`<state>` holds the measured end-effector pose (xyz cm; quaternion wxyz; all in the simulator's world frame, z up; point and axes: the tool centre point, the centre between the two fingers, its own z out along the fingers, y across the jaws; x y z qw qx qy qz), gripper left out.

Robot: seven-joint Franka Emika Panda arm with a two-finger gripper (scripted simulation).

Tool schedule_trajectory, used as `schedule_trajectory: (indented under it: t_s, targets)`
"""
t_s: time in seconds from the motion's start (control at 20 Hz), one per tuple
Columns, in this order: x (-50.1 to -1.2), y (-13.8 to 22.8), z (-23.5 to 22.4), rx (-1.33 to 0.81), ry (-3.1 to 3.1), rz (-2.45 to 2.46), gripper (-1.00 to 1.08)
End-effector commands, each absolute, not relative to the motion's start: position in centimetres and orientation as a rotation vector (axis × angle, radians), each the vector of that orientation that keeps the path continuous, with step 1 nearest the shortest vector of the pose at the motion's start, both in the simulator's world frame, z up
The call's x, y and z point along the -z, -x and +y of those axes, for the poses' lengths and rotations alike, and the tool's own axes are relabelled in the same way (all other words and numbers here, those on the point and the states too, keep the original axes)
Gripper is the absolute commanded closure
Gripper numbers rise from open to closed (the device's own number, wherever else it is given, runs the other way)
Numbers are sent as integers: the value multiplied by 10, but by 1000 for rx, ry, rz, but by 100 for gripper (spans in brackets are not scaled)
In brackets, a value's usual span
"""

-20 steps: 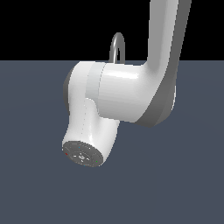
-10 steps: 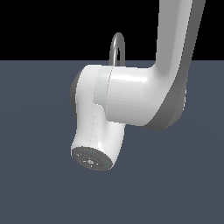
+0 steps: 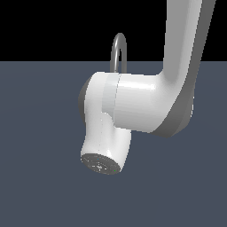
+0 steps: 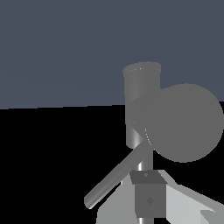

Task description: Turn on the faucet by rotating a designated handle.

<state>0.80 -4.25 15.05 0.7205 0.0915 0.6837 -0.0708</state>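
Observation:
In the exterior view only the top of the faucet's grey arched spout (image 3: pixel 119 49) shows above my white arm (image 3: pixel 133 106); its base and the handle are hidden behind the arm. In the wrist view the faucet's grey cylindrical base (image 4: pixel 141 94) stands close ahead, with a large round grey body (image 4: pixel 186 122) beside it. The handle (image 4: pixel 114 178), a thin grey rod, slants out from the base. My gripper (image 4: pixel 153 192) shows only as a dark pad and pale finger parts (image 4: pixel 192 203) right by the handle's root. I cannot tell whether it touches the handle.
A flat dark blue-grey ground (image 3: pixel 40 146) stretches around the faucet. My bulky arm link and its round end cap (image 3: pixel 101 164) fill the middle of the exterior view and block the sight of the gripper there.
My arm's lower link and its end cap have moved toward the exterior view's right and slightly down. The spout has not moved.

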Motion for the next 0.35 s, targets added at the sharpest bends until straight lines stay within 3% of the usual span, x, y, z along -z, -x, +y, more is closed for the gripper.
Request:
schedule_trajectory:
  t_s: [0.0, 0.3]
  targets:
    - [-119, 2, -62, 170, -184, 1562, 108]
    - [-103, 5, -81, 186, -184, 1563, 108]
